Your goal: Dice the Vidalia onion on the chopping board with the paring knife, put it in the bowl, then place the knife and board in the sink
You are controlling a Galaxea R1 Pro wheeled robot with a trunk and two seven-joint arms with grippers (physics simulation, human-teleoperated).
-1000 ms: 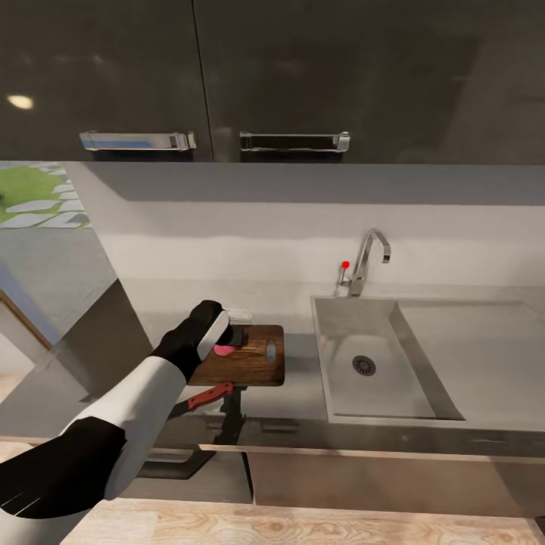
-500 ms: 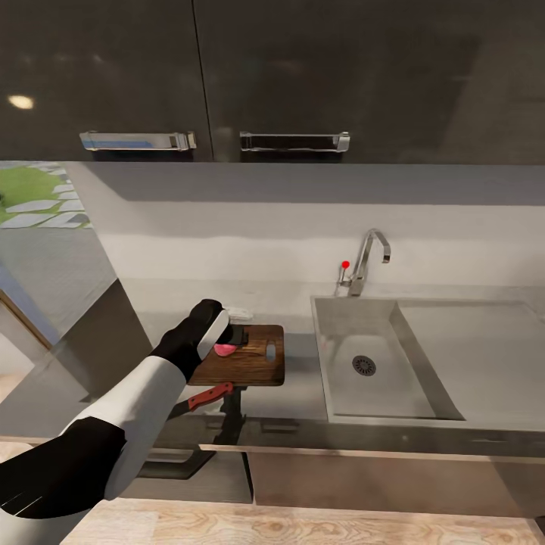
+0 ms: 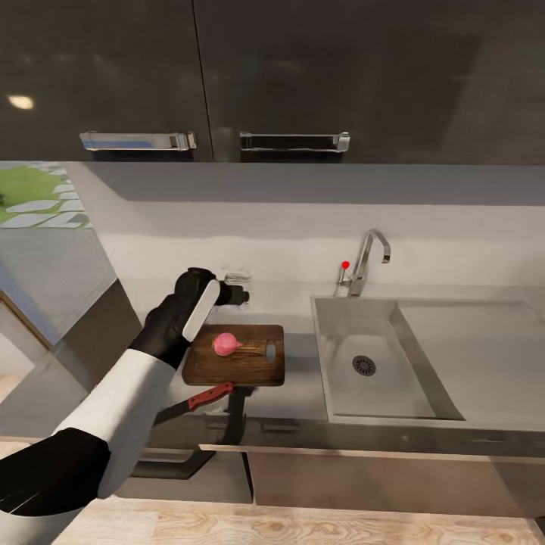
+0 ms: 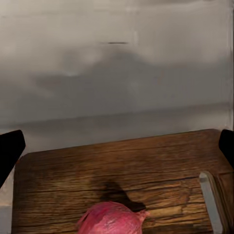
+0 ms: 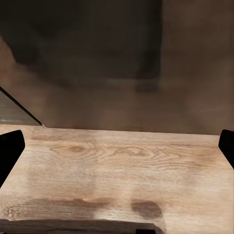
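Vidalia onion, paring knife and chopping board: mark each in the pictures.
Vidalia onion (image 3: pixel 224 344): head view, middle of the bulb.
paring knife (image 3: pixel 210 396): head view, orange-red handle.
chopping board (image 3: pixel 242 369): head view, bare wood near its front edge.

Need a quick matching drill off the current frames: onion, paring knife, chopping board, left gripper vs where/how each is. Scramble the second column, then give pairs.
Things:
1. Vidalia onion
2. paring knife
3. chopping board
4. left gripper

Places or states:
A. lies on the countertop, left of the sink
B. open, raised above the board's far edge, holding nothing
C. rests on the board, free of any grip
D. lies on the countertop by the board's near edge, orange-red handle toward the board

Pairs: 1-C, 2-D, 3-A, 4-B
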